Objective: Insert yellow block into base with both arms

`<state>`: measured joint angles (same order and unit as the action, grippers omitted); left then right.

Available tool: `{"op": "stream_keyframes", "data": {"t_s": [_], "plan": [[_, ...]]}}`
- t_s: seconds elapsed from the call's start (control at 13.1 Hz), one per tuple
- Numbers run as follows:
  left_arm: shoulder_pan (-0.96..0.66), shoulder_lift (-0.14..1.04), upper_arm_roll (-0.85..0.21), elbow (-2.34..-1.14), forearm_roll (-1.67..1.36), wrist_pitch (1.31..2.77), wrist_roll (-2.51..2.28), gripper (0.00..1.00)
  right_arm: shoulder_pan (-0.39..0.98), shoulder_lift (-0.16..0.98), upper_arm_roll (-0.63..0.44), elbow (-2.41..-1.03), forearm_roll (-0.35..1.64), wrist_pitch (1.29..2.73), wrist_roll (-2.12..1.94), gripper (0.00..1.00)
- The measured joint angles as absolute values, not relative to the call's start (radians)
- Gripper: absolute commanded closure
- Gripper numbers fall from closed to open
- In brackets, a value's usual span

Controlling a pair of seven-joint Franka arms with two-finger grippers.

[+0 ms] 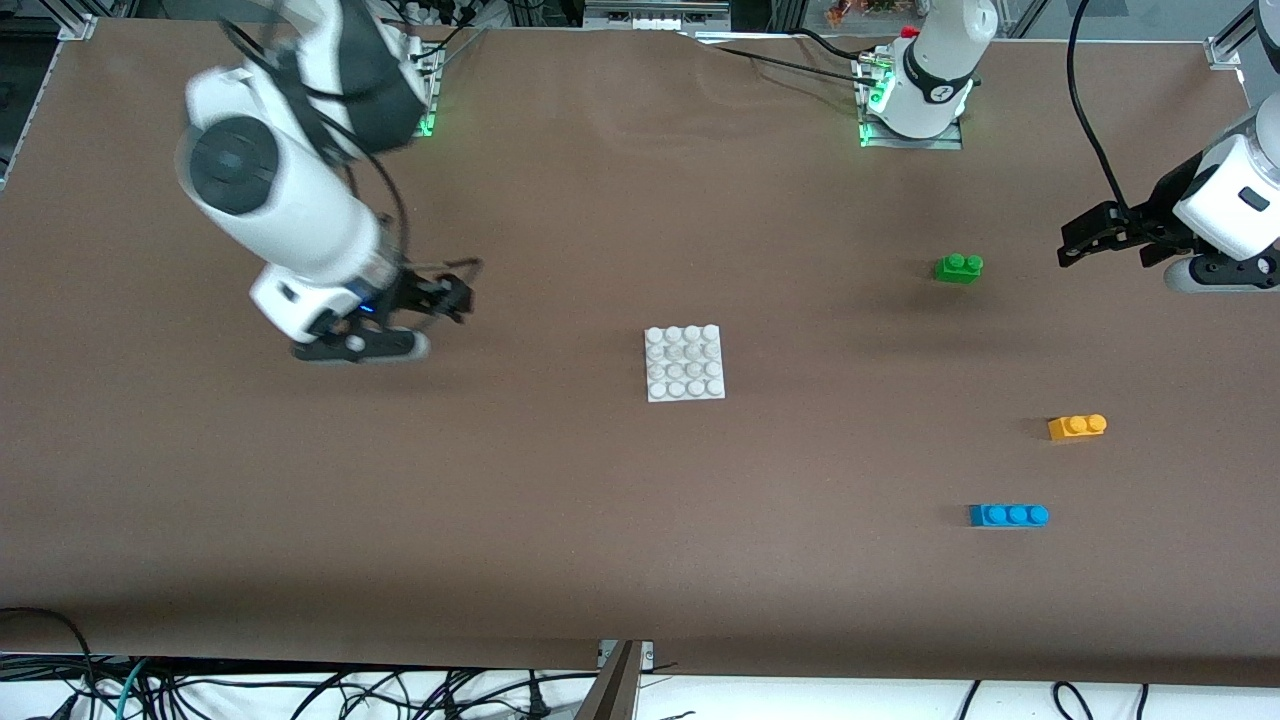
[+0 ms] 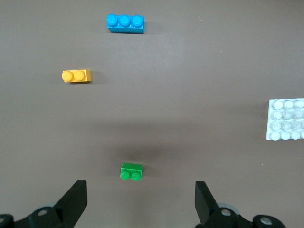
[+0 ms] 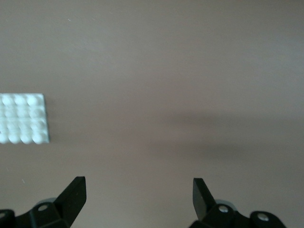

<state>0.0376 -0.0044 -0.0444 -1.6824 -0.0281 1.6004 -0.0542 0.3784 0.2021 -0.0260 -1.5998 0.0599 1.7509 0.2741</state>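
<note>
A brown tabletop (image 1: 600,520) seen from high across it, with both robot arms raised and holding nothing. This front view shows all four pieces at once: the white studded base (image 1: 684,363) near the middle, and toward the left arm's end a green brick (image 1: 958,267), the yellow block (image 1: 1077,427) nearer the camera, and a blue brick (image 1: 1008,515) nearer still. The yellow block lies flat, studs up, long axis running along the tabletop's length, well apart from the base. The left end effector (image 2: 141,202) hangs wide open over the green brick (image 2: 131,172). The right wrist view shows only the base (image 3: 23,118) and the right end effector (image 3: 139,199), wide open over bare tabletop
</note>
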Motion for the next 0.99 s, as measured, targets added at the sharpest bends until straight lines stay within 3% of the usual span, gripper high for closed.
{"op": "stream_keyframes", "data": {"t_s": [0.38,0.69,0.99], "plan": [[0.038,-0.004,-0.043,-1.682,-0.028,1.586,-0.054,0.00,0.217,-0.034,0.011,-1.751,0.060,1.604,0.123,0.01],[0.043,0.034,-0.042,-1.684,-0.028,1.585,-0.054,0.00,0.129,-0.062,0.035,-1.740,0.032,1.564,0.013,0.01],[0.085,0.147,-0.038,-1.686,-0.026,1.707,-0.053,0.00,0.104,-0.063,0.037,-1.732,-0.005,1.554,-0.039,0.01]]}}
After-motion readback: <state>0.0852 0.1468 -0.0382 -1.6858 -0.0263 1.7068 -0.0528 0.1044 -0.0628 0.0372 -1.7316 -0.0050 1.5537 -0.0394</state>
